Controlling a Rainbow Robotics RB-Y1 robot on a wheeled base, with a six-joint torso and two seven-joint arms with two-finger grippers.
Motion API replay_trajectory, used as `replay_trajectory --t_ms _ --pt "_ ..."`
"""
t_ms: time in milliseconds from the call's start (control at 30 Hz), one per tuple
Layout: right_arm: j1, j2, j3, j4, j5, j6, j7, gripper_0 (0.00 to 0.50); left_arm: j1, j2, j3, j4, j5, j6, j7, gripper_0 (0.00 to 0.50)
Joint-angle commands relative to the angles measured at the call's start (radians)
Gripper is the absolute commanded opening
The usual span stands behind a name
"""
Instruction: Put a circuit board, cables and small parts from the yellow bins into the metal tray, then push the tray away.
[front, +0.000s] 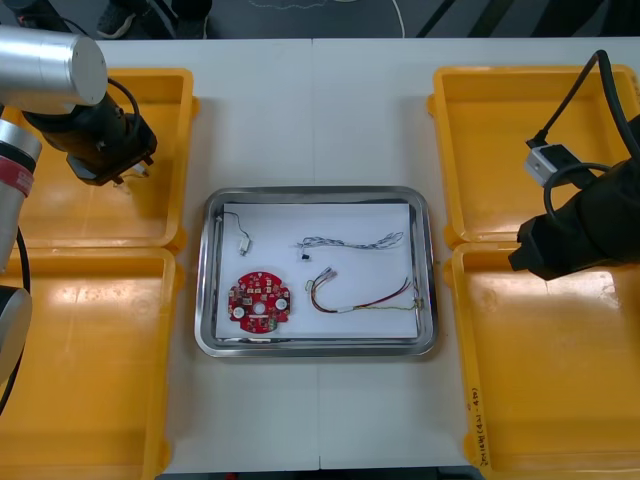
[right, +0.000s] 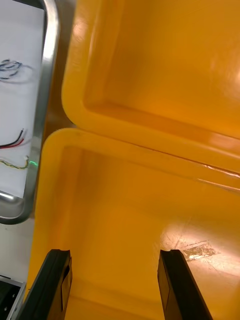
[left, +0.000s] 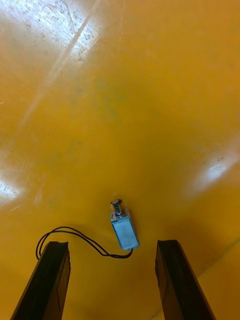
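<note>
**Left claw (left: 111, 245) spread wide over a small metal part (left: 124, 231) in a yellow bin**

The left arm reaches in at the upper left of the front view, over the upper-left yellow bin (front: 170, 85). Its two black fingers stand well apart. Between them, on the bin's glossy, scuffed plastic floor, lies the small metal part. It is a blocky bluish-silver body with a short ribbed pin at one end. A thin black cable (left: 70, 235) leaves the other end and curls in a loop toward one finger. The claw touches neither the part nor the cable.

The right claw (right: 114, 252) is open as well, with nothing between its fingers. It hangs over the lower-right yellow bin (front: 540, 400), near the rounded ridge where that bin meets the upper-right yellow bin (front: 500, 150). The plastic below it is smooth and shiny, with a patch of fine scratches. In the front view the bulky black arm sits at the right edge of the frame.

The metal tray (front: 318, 192) lies in the centre of the frame on the pale tabletop (front: 320, 420). It is a rectangle with rounded corners, a polished rim and a white inside. A round red circuit board (front: 259, 298) sits at its lower left. A twisted blue and white cable (front: 350, 241) stretches across its upper middle. A red and yellow cable (front: 360, 300) bends along its lower right. A second small metal part (front: 245, 240) with a short dark lead lies at its upper left. The four things lie apart from one another. The lower-left yellow bin (front: 60, 400) fills the frame's lower left corner
</note>
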Motion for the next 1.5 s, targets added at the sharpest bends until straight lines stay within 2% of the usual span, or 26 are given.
replay_trajectory --t_ms 33,400,733,767,800,833,867,900,1200,1333,1500 --pt "0.061 -0.032 -0.06 -0.042 0.023 0.004 -0.06 0.5 -0.057 -0.024 -0.012 0.018 -0.022 -0.029 0.091 0.5" --pt "0.138 0.017 -0.113 -0.045 0.08 0.004 -0.08 0.5 -0.057 -0.044 -0.01 0.061 -0.031 -0.082 0.117 0.5" --pt "0.164 0.063 -0.128 -0.048 0.131 0.004 -0.101 0.5 -0.057 -0.047 -0.01 0.107 -0.029 -0.113 0.127 0.5" --pt "0.165 0.068 -0.128 -0.047 0.134 0.004 -0.103 0.5 -0.057 -0.047 -0.01 0.107 -0.031 -0.113 0.128 0.446" --pt "0.168 0.069 -0.128 -0.047 0.137 0.004 -0.104 0.5 -0.057 -0.047 -0.01 0.107 -0.029 -0.113 0.128 0.354" --pt "0.17 0.069 -0.128 -0.05 0.138 0.004 -0.104 0.5 -0.057 -0.047 -0.01 0.109 -0.029 -0.111 0.128 0.114" --pt "0.171 0.069 -0.128 -0.048 0.137 0.004 -0.106 0.5 -0.057 -0.047 -0.01 0.107 -0.029 -0.113 0.128 0.044" --pt "0.173 0.071 -0.128 -0.05 0.137 0.004 -0.109 0.5 -0.056 -0.047 -0.01 0.107 -0.031 -0.113 0.127 0.001" --pt "0.194 0.071 -0.129 -0.068 0.128 0.004 -0.13 0.5 -0.074 -0.042 -0.003 0.107 -0.04 -0.082 0.122 0.0" --pt "0.197 0.071 -0.131 -0.074 0.123 0.004 -0.138 0.5 -0.102 -0.015 -0.003 0.092 -0.032 -0.018 0.113 0.0" --pt "0.196 0.071 -0.134 -0.073 0.118 0.004 -0.146 0.5 -0.105 0.021 -0.003 -0.008 -0.014 0.083 0.107 0.0"
